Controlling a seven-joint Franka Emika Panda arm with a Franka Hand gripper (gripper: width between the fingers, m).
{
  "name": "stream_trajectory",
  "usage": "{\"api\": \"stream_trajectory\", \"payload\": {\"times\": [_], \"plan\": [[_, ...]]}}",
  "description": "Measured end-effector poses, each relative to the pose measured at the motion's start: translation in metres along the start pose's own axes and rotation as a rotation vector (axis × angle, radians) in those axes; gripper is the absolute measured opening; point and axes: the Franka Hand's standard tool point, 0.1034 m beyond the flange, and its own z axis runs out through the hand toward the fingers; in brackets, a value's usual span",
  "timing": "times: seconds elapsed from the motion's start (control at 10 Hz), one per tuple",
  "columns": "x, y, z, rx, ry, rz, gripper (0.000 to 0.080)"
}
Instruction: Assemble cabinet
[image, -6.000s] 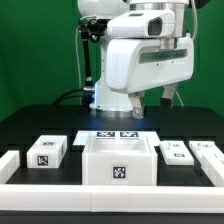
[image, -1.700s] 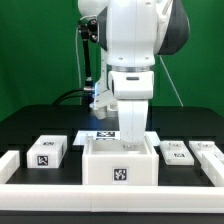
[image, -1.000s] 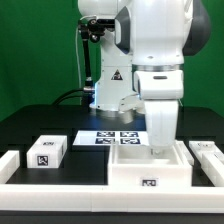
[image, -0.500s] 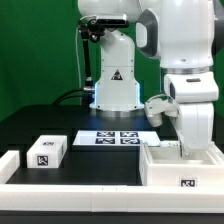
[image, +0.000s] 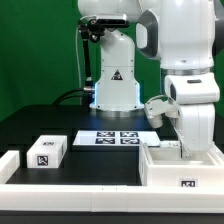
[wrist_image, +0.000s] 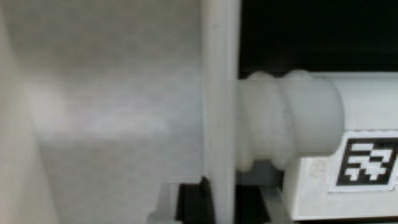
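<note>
The cabinet (image: 186, 168) is a big white open-topped box with a small tag on its front. It sits at the exterior view's right, near the front. My gripper (image: 186, 148) reaches down into it from above, and one fingertip shows there. In the wrist view my gripper (wrist_image: 217, 200) straddles a thin white wall of the cabinet (wrist_image: 214, 90), with one dark finger (wrist_image: 185, 203) on each side of it, shut on the wall. A rounded white part with a tag (wrist_image: 338, 125) lies just beyond that wall.
A small white block with two tags (image: 46, 152) stands at the exterior view's left. The marker board (image: 112, 138) lies flat in the middle. A white rail (image: 70, 188) runs along the front and left. The arm's base (image: 115, 90) stands behind.
Over the last seconds the arm has carried the cabinet from the middle to the exterior view's right, uncovering the marker board. In the last half second almost nothing moves.
</note>
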Motion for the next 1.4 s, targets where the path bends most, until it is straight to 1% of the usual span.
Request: {"api": "stream_trajectory", "payload": {"times": [0.1, 0.2, 0.3, 0.4, 0.5, 0.6, 0.7, 1.2, 1.3, 1.4], "plan": [[0.0, 0.0, 0.0, 0.001, 0.0, 0.001, 0.0108], [-0.001, 0.0, 0.0, 0.001, -0.001, 0.002, 0.0243], [-0.001, 0.0, 0.0, 0.001, -0.001, 0.002, 0.0425], [-0.001, 0.0, 0.0, 0.001, -0.001, 0.003, 0.0557], [-0.002, 0.0, 0.0, 0.001, -0.001, 0.004, 0.0557], [-0.002, 0.0, 0.001, 0.001, -0.001, 0.004, 0.0632], [-0.002, 0.0, 0.001, 0.001, -0.001, 0.004, 0.0645], [-0.004, 0.0, -0.001, 0.0, -0.002, 0.01, 0.0649], [-0.005, 0.0, -0.014, -0.01, -0.009, 0.017, 0.0649], [-0.006, -0.004, -0.032, -0.016, -0.021, 0.03, 0.0649]]}}
